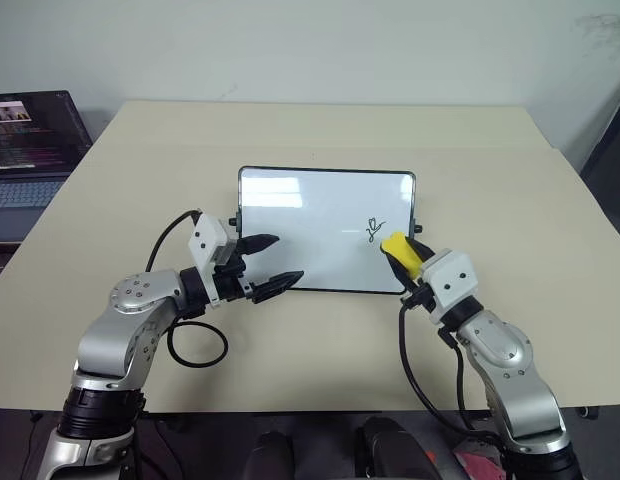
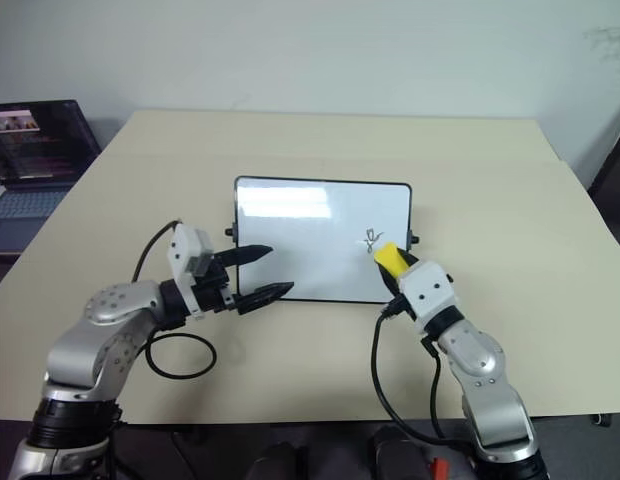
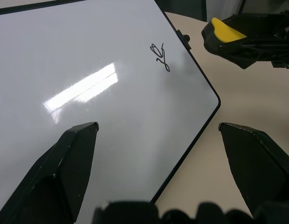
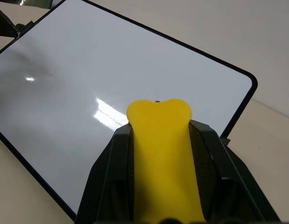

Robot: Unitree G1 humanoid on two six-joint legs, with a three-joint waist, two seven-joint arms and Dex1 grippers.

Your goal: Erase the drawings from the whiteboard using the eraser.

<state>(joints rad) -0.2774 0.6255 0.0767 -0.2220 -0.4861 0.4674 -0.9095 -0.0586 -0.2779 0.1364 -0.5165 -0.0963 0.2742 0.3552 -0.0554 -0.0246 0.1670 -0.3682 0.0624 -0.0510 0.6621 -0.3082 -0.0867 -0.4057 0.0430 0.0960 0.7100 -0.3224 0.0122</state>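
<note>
Whiteboard [image 1: 320, 225]: glossy, black-framed, one scribble [image 1: 373, 230] left. Right pincer [image 1: 402, 258] clamps yellow eraser [image 1: 398, 249]; left pincer [image 1: 271, 264] wide.

No readable text anywhere: the whiteboard [image 1: 310, 225] carries only one black scribble [image 1: 373, 230], not letters, and the lines on the laptop screen [image 1: 35, 130] are too small to read.
</note>
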